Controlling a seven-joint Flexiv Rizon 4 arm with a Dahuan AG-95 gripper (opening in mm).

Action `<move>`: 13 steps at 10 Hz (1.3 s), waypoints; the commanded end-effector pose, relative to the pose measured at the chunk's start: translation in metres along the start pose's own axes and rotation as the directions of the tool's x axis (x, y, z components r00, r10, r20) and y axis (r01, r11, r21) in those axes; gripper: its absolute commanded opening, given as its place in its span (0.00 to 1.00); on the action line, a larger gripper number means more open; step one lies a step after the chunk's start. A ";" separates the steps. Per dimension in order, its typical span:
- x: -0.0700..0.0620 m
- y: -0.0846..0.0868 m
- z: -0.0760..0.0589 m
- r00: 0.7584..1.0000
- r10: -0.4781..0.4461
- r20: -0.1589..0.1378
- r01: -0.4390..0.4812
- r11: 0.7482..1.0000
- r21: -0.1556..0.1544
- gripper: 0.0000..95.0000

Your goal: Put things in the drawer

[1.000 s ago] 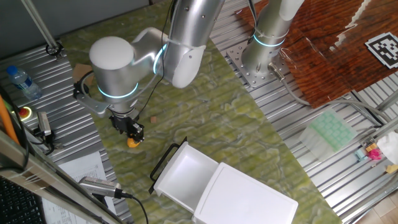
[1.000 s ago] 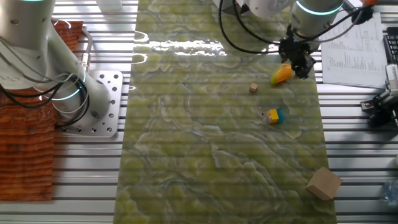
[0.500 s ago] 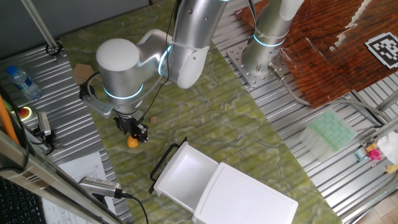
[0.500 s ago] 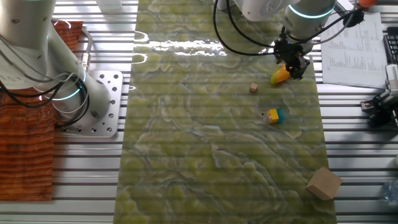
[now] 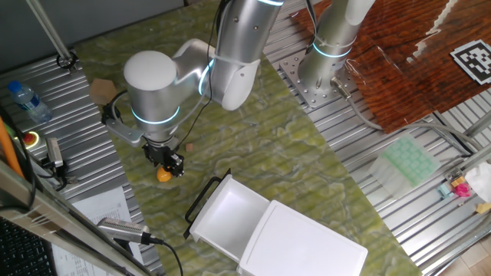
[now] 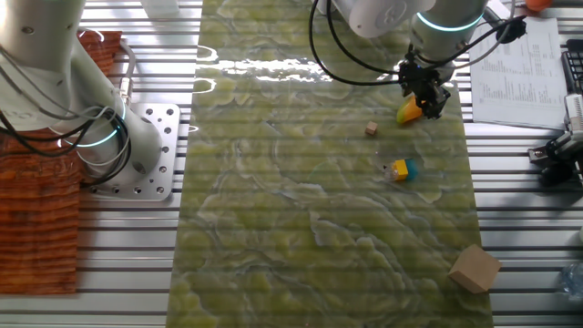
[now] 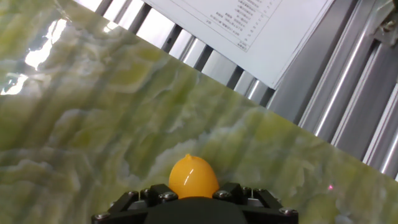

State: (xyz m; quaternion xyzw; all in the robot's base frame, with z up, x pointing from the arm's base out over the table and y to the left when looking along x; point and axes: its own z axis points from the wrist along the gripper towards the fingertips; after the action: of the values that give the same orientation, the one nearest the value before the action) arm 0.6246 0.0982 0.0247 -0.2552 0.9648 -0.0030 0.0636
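Lemon-shaped toy fruit [image 5: 163,175] sits between the gripper's fingers, still on the mat near its edge. Whether the fingers have closed on it cannot be told.

The green marbled tabletop [image 6: 301,237] is carrying a small tan cube [image 6: 371,129], a yellow-and-blue toy [image 6: 399,169] and a cardboard block [image 6: 474,268] near its corner.

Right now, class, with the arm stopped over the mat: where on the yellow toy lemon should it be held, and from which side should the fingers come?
Grip the toy lemon across its rounded middle, coming straight down from above. It lies loose on the green mat with nothing beside it, and its ends taper, so fingers would likely slip there. The gripper already sits right over it; whether it has closed cannot be told.
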 end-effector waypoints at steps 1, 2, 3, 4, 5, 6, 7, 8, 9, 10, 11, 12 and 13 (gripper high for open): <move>0.000 0.000 0.002 1.000 -0.002 0.002 0.002 1.000 0.000 0.60; 0.000 0.000 0.003 1.000 -0.001 0.003 0.001 1.000 0.001 0.60; 0.001 0.000 0.003 1.000 0.000 0.004 0.000 1.000 0.002 0.60; 0.001 0.000 0.003 1.000 -0.001 0.003 0.001 1.000 0.002 0.60; 0.001 0.000 0.004 1.000 -0.001 0.004 0.001 1.000 0.003 0.60; 0.001 0.000 0.003 1.000 -0.001 0.004 0.001 1.000 0.003 0.60; 0.001 0.000 0.003 1.000 -0.002 0.006 0.002 1.000 0.004 0.60; 0.001 0.000 0.004 1.000 -0.002 0.005 0.002 1.000 0.004 0.60; 0.001 0.001 0.004 1.000 0.000 0.004 0.000 1.000 0.004 0.40; 0.001 0.001 0.005 1.000 0.000 0.004 0.000 1.000 0.004 0.40; 0.001 0.001 0.006 1.000 0.001 0.005 -0.001 1.000 0.004 0.40; 0.001 0.001 0.007 1.000 0.000 0.005 0.000 1.000 0.005 0.40; 0.001 0.001 0.006 1.000 -0.003 0.005 0.003 1.000 0.005 0.40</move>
State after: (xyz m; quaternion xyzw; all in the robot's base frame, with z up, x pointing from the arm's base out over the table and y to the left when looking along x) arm 0.6242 0.0989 0.0195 -0.2569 0.9641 -0.0056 0.0668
